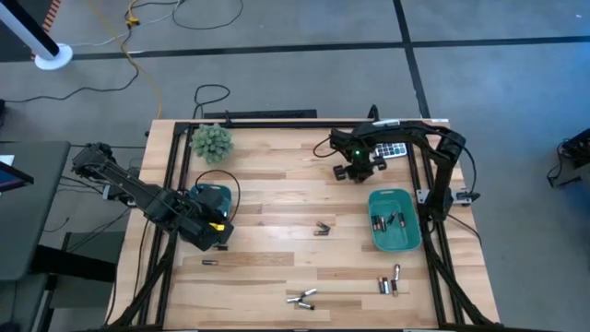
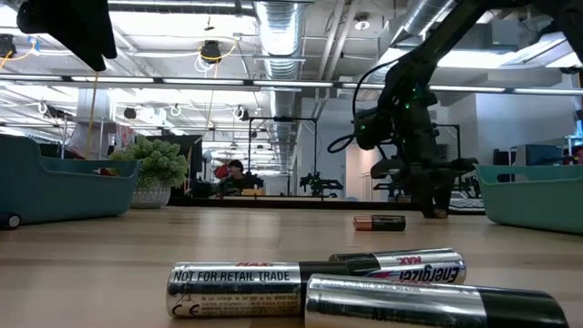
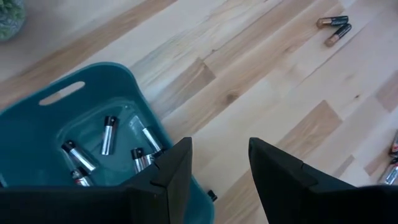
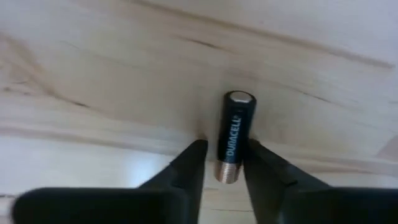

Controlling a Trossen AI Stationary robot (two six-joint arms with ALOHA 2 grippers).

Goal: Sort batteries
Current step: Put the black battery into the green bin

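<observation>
My right gripper (image 4: 225,163) is down at the table at the far right (image 1: 358,168), open. Its fingers stand on either side of a black, coppery-ended battery (image 4: 235,127) that stands upright on the wood. My left gripper (image 3: 221,165) hangs open and empty over the near rim of the left teal bin (image 3: 37,106), which holds several silver-and-black batteries (image 3: 108,134). The right teal bin (image 1: 395,221) holds a few batteries too. Loose batteries lie mid-table (image 1: 322,228), at the near left (image 1: 210,262), the near middle (image 1: 300,298) and the near right (image 1: 392,281). My right gripper's fingers come from above and stand close on both sides of the battery's coppery end (image 4: 227,169), across its length. I cannot tell whether either finger touches it. The battery stands upright on the table.
A grey calculator (image 1: 392,148) lies at the far right edge, just beyond my right gripper. A small potted plant (image 1: 212,140) stands at the far left. A black frame runs along the table's sides. Bare wood lies between the two bins.
</observation>
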